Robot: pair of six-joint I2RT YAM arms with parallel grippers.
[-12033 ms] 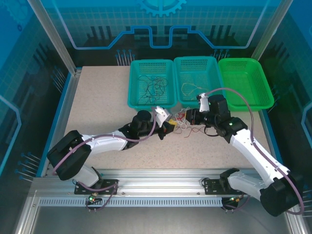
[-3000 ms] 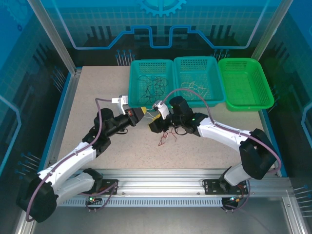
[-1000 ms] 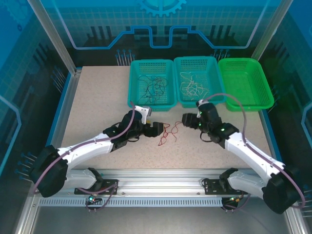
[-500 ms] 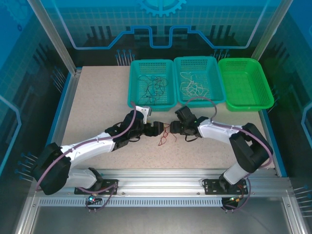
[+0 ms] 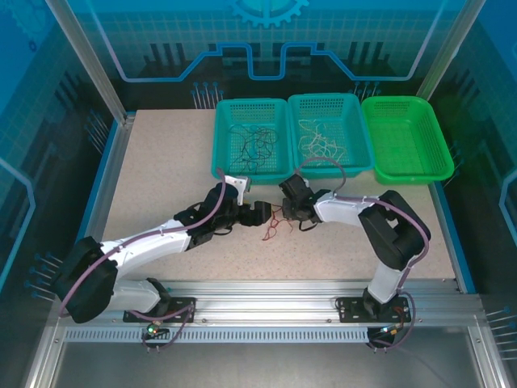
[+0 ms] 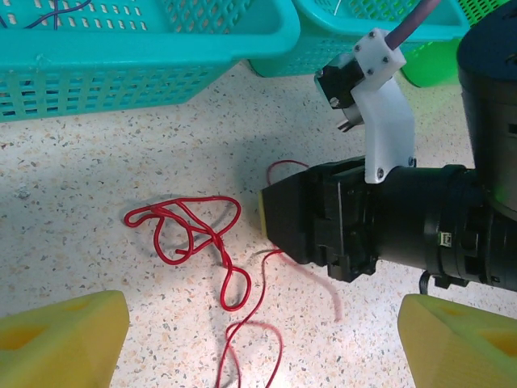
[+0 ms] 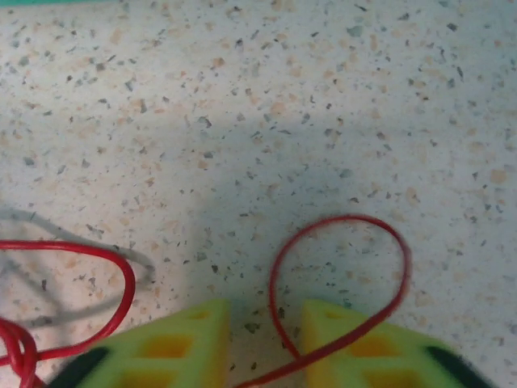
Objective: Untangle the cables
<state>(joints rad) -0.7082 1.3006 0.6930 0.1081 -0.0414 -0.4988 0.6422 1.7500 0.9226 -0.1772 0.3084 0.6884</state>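
Two red cables lie in loose loops on the speckled table between my two grippers. My left gripper (image 5: 262,214) hovers just left of them, and its yellow fingers (image 6: 60,339) stand wide open around nothing, with the red cables (image 6: 194,234) ahead of them. My right gripper (image 5: 285,212) is down at one cable's right end, its black body (image 6: 363,218) facing the left wrist camera. My right gripper (image 7: 265,323) has its jaws drawn close, a narrow gap still showing. A loop of that red cable (image 7: 339,220) runs into that gap and across the right finger (image 7: 363,347).
Three baskets stand along the back. The left teal basket (image 5: 222,166) holds dark cables, the middle teal one (image 5: 327,167) holds white cables, and the green basket (image 5: 436,166) is at the right. Bare table lies left and in front of the grippers.
My right gripper has swung left and down onto one red cable's right end, and its jaws have widened. The left arm has moved too, and its gripper has opened.
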